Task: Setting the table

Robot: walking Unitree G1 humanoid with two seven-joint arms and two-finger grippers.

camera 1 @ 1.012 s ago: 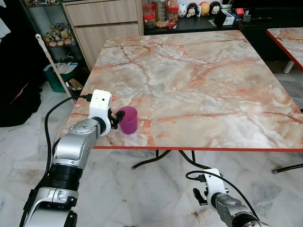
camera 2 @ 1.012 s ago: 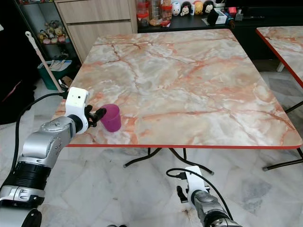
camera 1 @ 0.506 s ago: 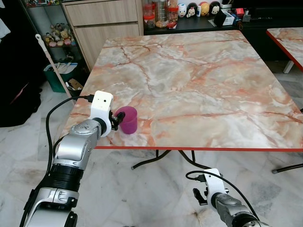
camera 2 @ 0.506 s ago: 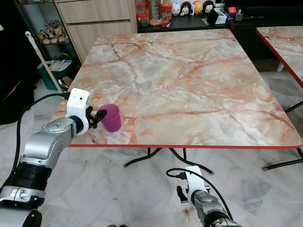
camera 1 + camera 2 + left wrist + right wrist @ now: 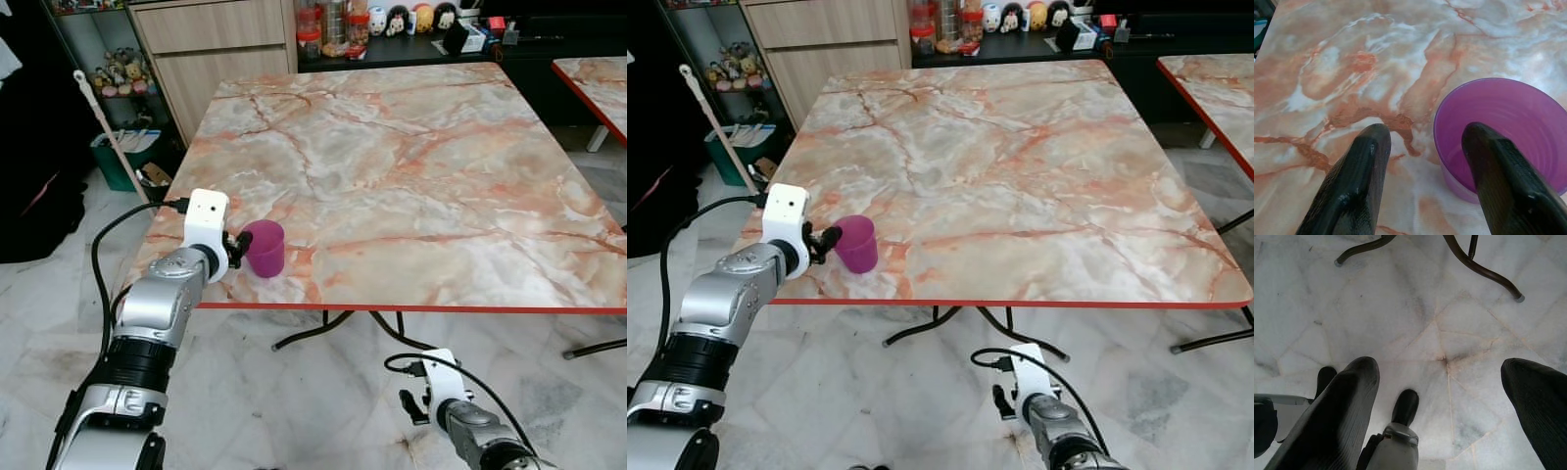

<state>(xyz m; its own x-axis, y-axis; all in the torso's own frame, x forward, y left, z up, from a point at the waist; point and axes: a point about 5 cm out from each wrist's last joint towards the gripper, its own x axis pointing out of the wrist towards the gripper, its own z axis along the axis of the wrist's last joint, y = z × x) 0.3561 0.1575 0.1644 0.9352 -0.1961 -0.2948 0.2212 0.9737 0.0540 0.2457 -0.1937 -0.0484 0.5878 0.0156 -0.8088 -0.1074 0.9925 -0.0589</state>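
Now, by label:
Left gripper: parted, not clamped; one finger over bare marble, the other dipping inside the cup's mouth; rim wall between the two; contact with the wall not clear.
Purple cup: upright, empty; just ahead of the left fingertips, close to the table's near red edge, toward its left corner.
Table: marble-patterned top stretching well beyond the gripper; nothing else set on it.
Right gripper: spread wide, grasping nothing; hanging idle low over the floor, table legs further off.
Step in hand: likely placing or letting go of the cup at the near setting; could equally be the start of a pinch on the rim; not decidable from the spread alone.
Next move calls for: if releasing, lift the inner finger straight up clear of the rim before drawing back, else risk of tipping the cup toward the edge; if grasping, close gently on the rim wall.
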